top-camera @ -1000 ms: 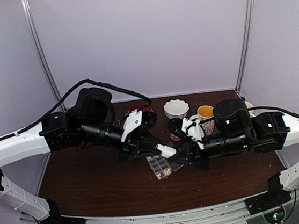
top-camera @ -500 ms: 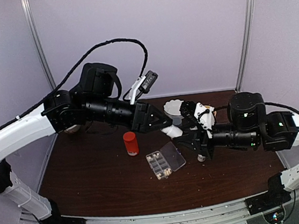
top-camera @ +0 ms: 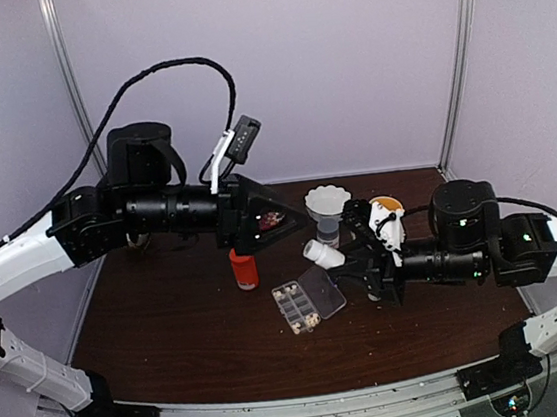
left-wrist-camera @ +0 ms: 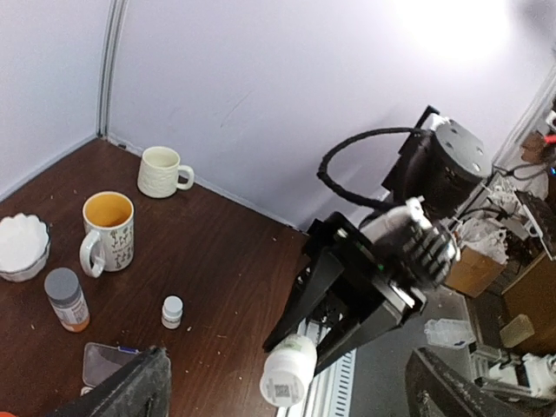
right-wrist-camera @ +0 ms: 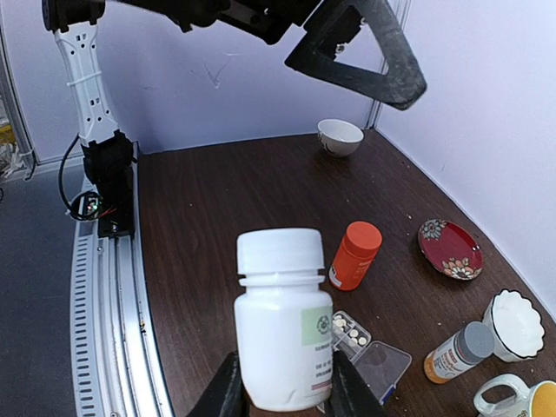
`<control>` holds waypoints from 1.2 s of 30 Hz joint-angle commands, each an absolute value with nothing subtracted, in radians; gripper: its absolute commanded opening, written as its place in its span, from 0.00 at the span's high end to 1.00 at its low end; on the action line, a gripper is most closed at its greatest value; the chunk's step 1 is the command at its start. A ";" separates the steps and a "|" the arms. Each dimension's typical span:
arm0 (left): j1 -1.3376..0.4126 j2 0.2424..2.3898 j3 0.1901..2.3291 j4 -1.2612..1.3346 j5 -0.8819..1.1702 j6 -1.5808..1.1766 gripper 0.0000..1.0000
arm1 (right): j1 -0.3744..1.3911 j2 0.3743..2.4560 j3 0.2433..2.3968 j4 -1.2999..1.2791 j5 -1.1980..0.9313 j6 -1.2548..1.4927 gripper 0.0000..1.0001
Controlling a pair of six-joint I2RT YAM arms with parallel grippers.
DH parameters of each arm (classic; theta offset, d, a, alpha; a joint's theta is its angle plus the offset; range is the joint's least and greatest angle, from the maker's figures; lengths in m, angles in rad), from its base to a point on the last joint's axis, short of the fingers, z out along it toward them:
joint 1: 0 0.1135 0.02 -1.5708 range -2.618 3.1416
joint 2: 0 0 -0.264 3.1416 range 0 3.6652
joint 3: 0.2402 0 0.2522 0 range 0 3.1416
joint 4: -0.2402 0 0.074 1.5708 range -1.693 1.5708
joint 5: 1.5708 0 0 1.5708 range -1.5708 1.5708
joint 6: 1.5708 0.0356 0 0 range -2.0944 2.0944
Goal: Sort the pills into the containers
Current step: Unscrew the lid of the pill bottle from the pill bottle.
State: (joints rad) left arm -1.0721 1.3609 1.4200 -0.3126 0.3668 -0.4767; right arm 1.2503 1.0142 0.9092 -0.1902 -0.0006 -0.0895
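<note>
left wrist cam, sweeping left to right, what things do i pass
white scalloped bowl -> mug with the orange inside -> small white bottle -> larger white bottle

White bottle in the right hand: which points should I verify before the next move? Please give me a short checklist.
1. Grip of the right hand on the white bottle, clamped from both sides: ok.
2. The cap off for pouring: not ok, it is on the bottle.
3. The left hand open and holding nothing: ok.
4. Lid of the pill box open: ok.
5. The orange-red bottle upright and apart from the box: ok.
</note>
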 commanded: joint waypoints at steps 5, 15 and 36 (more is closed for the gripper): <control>-1.139 1.161 1.128 -0.109 0.560 0.289 0.02 | 1.243 0.985 0.921 -0.169 -0.174 -0.034 1.00; -1.162 1.197 1.149 -0.163 0.422 0.509 0.02 | 1.241 1.028 0.964 -0.202 -0.258 -0.022 1.00; -1.162 1.266 1.196 -0.038 0.286 0.305 0.02 | 1.242 1.058 0.974 -0.207 -0.286 -0.023 0.99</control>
State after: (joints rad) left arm -1.1648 1.2526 1.1416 -0.1028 0.3149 0.3649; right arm 1.2446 1.0515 0.9436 -0.2062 -0.2733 -0.0269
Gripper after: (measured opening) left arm 0.975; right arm 0.280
